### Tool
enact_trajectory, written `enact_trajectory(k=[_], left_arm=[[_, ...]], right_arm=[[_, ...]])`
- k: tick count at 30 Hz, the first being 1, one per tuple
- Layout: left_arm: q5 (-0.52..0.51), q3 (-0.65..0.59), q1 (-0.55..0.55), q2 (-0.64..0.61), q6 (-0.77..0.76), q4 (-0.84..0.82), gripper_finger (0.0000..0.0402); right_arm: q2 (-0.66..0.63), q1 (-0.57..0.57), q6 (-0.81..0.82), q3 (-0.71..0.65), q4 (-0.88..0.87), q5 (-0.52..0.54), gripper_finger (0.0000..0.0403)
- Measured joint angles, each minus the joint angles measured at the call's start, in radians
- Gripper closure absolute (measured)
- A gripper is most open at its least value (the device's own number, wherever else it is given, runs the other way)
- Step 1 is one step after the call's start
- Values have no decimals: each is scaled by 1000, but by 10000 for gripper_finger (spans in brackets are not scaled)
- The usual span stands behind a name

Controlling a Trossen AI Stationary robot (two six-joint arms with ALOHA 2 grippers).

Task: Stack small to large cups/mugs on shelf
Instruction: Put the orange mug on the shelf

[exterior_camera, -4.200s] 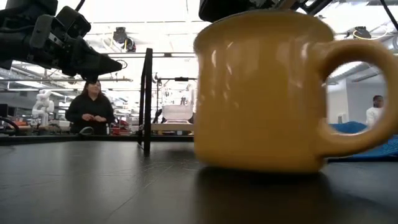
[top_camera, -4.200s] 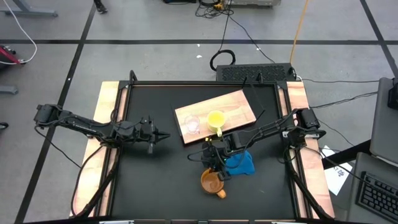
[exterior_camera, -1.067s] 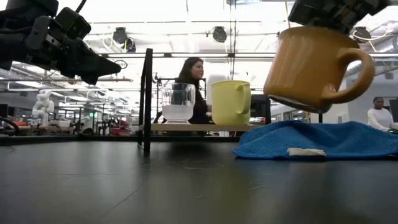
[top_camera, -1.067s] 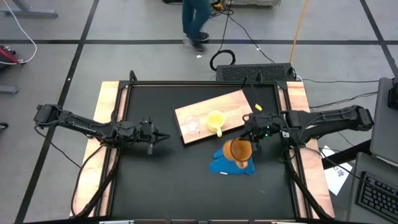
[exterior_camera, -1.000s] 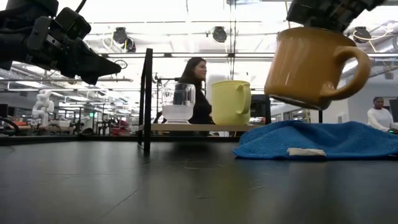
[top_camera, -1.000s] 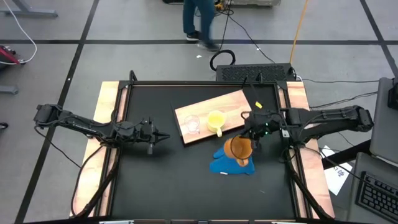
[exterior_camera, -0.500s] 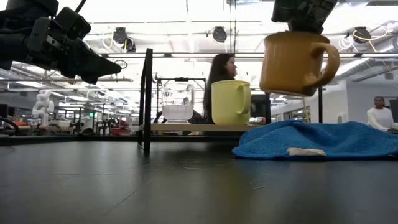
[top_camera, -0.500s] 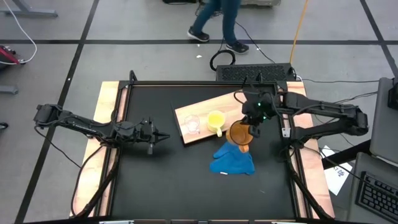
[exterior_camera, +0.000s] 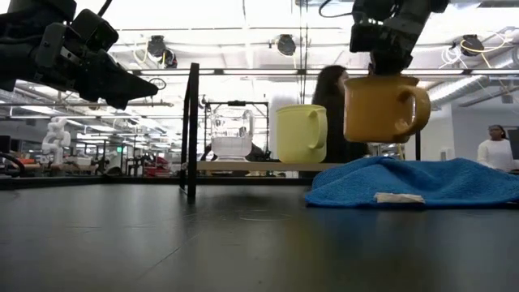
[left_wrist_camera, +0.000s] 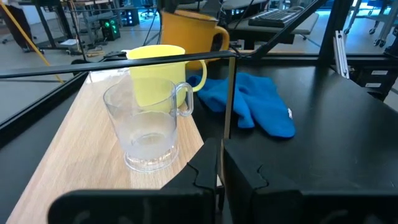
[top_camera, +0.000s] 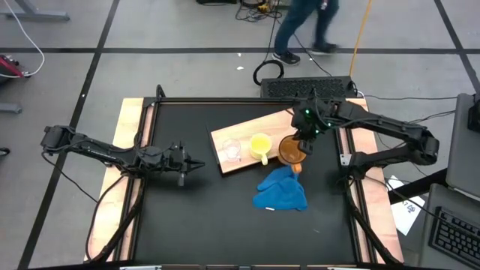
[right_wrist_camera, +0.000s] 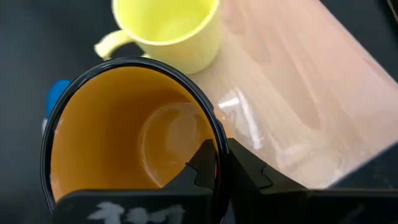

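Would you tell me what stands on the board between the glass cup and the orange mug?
The yellow mug stands between the glass cup and the orange mug that the right gripper holds, seen in the high view.

Black tabletop (top_camera: pixel 195 217) filling the frame's middle, wooden board (top_camera: pixel 238 133) lying angled at upper centre, clear glass cup (top_camera: pixel 231 151) and yellow mug (top_camera: pixel 259 145) standing on it, blue cloth (top_camera: pixel 280 191) crumpled just below.

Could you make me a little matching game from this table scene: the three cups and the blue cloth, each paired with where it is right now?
Things:
1. glass cup
2. yellow mug
3. orange mug
4. blue cloth

Places:
A. lying on the black tabletop
B. at the wooden board's left end
C. held in the air by the right gripper
D. standing mid-board

Pairs: 1-B, 2-D, 3-C, 4-A
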Motion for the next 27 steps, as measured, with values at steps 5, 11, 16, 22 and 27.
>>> enact_trajectory(k=[5,11,16,22,27], left_arm=[[-13,0,0,0,5,0,376],[-16,0,0,0,9,0,376],[-16,0,0,0,9,0,376],[-16,0,0,0,9,-1,376],[-16,0,0,0,25,-2,376]], right_arm=[[31,-55,-56,17,-4,-1,395],[94,-105,-113,86,3,-2,395],[169,-142,-144,145,-20,-38,395],[242,-177,-170,180,-50,-49,395],[268,-216,-194,183,-46,-50,395]])
